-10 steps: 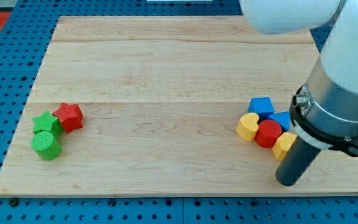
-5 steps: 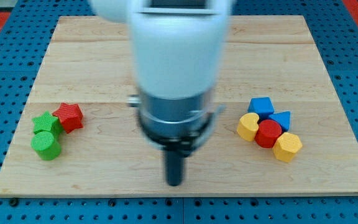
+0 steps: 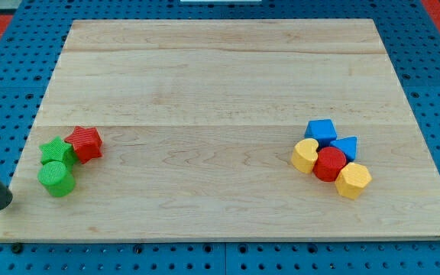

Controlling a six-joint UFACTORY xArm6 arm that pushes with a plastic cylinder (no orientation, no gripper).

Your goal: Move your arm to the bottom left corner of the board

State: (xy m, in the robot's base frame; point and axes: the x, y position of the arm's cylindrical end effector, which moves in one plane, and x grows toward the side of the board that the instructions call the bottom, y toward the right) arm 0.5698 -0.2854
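Observation:
My tip shows at the view's left edge, at the bottom left corner of the wooden board. It stands just left of and a little below the green cylinder, apart from it. Above the cylinder lie a green star and a red block, all three close together. The arm itself is out of view.
At the view's right is a tight cluster: a blue cube, a blue triangular block, a yellow heart-shaped block, a red cylinder and a yellow hexagonal block. Blue pegboard surrounds the board.
My tip has swept from the bottom right, past the bottom middle, to the bottom left corner. The arm has left the view. No block has moved.

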